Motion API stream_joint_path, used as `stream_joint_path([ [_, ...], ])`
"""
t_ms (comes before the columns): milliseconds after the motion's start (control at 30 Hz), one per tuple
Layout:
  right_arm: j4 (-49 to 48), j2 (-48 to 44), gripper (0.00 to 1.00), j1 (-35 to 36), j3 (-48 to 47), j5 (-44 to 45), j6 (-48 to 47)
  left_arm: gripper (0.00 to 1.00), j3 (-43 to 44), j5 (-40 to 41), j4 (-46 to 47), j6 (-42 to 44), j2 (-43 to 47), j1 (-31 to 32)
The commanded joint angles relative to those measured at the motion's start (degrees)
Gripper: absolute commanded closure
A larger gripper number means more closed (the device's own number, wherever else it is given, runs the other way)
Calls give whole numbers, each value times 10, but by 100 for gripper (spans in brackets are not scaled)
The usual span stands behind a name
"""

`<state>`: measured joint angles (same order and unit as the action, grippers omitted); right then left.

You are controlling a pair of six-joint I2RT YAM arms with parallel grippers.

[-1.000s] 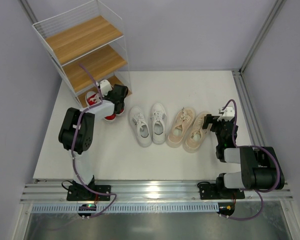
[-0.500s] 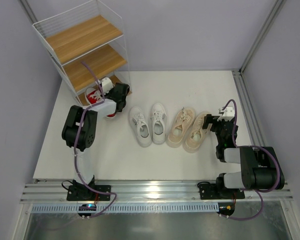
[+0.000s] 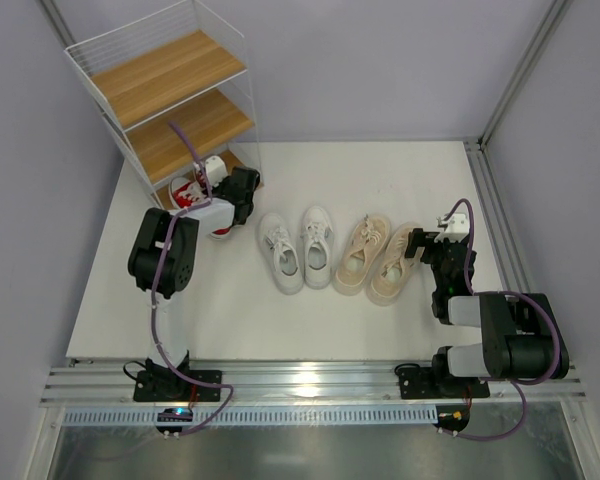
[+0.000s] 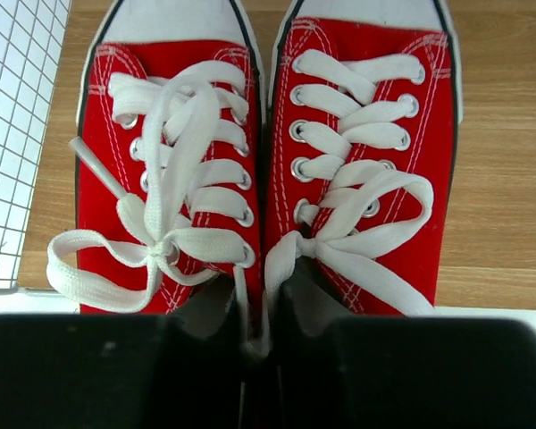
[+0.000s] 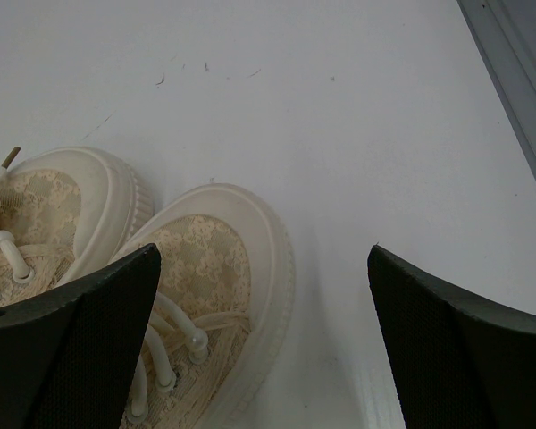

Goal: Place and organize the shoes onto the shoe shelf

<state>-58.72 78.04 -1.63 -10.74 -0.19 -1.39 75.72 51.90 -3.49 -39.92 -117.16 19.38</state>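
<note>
2 red shoes [image 4: 366,179] on shoe shelf [image 3: 170,75] (lowest board [image 4: 491,179]), left fingers [image 4: 98,371] pinched on them, right fingers [image 5: 71,331] spread wide

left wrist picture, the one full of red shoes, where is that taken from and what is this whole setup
These are two robot arms bolted at the near edge of a table. The wide picture comes from a fixed camera above and behind them. The other two come from a camera on each wrist, so the black shapes there are the gripper's own fingers. The left gripper pinches the red sneakers together at their inner sides by the top of the laces, toes on the bottom board of the shoe shelf. The right gripper is open and empty above the toes of the beige sneakers. The white sneakers sit beside them.
</note>
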Motion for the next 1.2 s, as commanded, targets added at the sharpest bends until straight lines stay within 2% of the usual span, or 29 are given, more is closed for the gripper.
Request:
stream_joint_path([
  [0, -47, 0, 3, -1, -12, -5, -4, 82, 35, 32, 60, 4, 11, -7],
  [33, -47, 1, 3, -1, -12, -5, -4, 70, 35, 29, 53, -1, 14, -7],
  [100, -46, 1, 3, -1, -12, -5, -4, 58, 34, 22, 47, -5, 25, -7],
  [133, -46, 1, 3, -1, -12, -5, -4, 46, 31, 17, 43, -8, 28, -7],
  [233, -46, 1, 3, -1, -12, -5, -4, 30, 25, 6, 38, -16, 47, -6],
  [433, -47, 1, 2, -1, -12, -5, -3, 16, 21, 19, -14, -48, 87, 14],
  [600, -47, 1, 3, -1, -12, -5, -4, 11, 18, 29, -35, -57, 106, 31],
  [933, -46, 1, 3, -1, -11, -5, -4, 10, 24, 32, -127, -98, 130, 61],
  [1167, -46, 1, 3, -1, -12, -5, -4, 10, 22, 4, -186, -133, 125, 71],
])
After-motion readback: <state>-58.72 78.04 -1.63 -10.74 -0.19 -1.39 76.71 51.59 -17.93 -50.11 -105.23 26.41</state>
